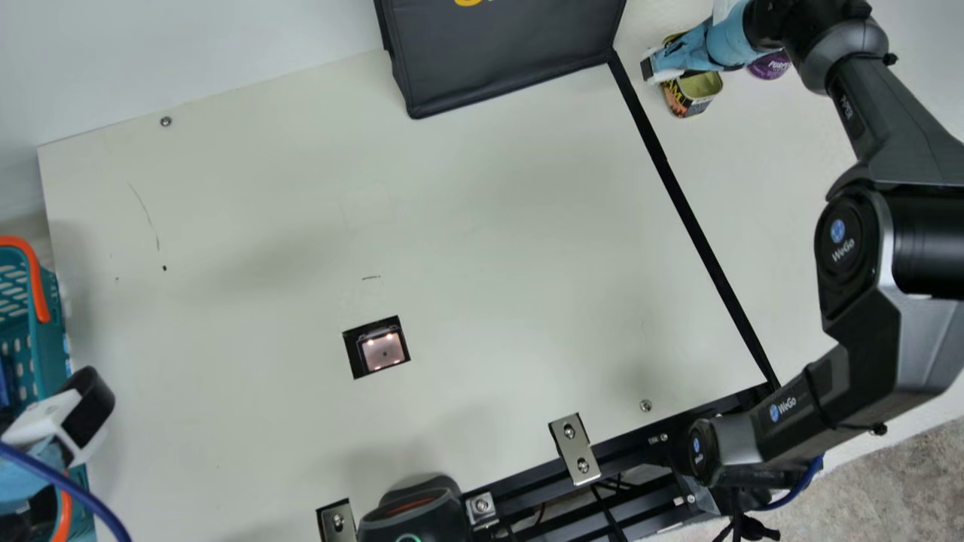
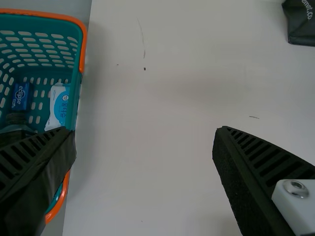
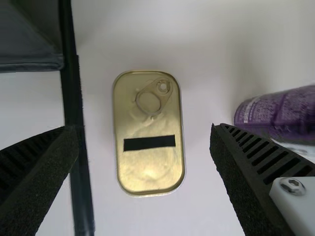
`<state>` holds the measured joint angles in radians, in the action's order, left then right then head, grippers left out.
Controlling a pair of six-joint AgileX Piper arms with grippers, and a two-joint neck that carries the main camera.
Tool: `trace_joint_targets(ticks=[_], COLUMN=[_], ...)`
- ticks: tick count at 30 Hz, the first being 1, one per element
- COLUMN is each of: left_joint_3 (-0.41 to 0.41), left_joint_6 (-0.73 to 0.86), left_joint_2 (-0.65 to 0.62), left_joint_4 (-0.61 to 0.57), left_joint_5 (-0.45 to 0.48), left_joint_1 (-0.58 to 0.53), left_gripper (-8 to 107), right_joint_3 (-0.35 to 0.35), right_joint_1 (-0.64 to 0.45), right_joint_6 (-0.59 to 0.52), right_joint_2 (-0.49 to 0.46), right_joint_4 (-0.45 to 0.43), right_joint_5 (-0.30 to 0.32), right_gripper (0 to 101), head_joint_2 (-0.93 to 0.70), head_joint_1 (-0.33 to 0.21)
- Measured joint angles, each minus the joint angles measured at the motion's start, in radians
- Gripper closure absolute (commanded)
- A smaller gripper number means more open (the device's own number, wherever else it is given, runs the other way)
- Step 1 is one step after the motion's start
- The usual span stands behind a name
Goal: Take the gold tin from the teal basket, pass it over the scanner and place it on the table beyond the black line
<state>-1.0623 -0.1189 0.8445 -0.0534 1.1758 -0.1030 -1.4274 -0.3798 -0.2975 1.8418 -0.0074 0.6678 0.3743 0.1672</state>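
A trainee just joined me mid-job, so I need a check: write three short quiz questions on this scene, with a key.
1. Fill in: the gold tin rests beyond the black line, its pull tab facing ____.
2. Choose: the right tool is
A) open
B) shut, empty
C) shut on the tin
3. True or false: the left tool holds the gold tin.
Key: 1 up; 2 A; 3 false

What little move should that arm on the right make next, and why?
I'd close the right gripper on the tin. The gold tin rests on the table beyond the black line, with a gap on either side inside the gripper, so it looks ready to be gripped.
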Motion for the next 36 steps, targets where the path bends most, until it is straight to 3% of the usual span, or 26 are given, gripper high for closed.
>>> trace_joint_targets(ticks=[9, 20, 24, 31, 36], left_joint_3=[0.0, 0.0, -0.007, -0.125, -0.142], left_joint_6=[0.0, 0.0, 0.008, 0.11, 0.119], left_joint_2=[0.0, 0.0, -0.005, -0.086, -0.09], left_joint_4=[0.0, 0.0, 0.003, 0.027, 0.028], left_joint_5=[0.0, 0.0, 0.004, 0.036, 0.039], left_joint_1=[0.0, 0.0, 0.008, 0.074, 0.074], left_gripper=[9, 9, 9, 9, 9], right_joint_3=[0.104, 0.261, 0.262, 0.252, 0.243], right_joint_1=[0.034, 0.096, 0.101, 0.159, 0.2], right_joint_6=[0.096, 0.229, 0.231, 0.244, 0.254], right_joint_2=[-0.17, -0.421, -0.452, -0.572, -0.657], right_joint_4=[-0.042, -0.081, -0.085, -0.068, -0.054], right_joint_5=[0.023, 0.104, 0.107, 0.198, 0.249], right_gripper=[6, 6, 6, 6, 6], head_joint_2=[0.0, 0.0, 0.0, -0.138, -0.256], head_joint_1=[0.0, 0.0, 0.0, 0.0, 0.0])
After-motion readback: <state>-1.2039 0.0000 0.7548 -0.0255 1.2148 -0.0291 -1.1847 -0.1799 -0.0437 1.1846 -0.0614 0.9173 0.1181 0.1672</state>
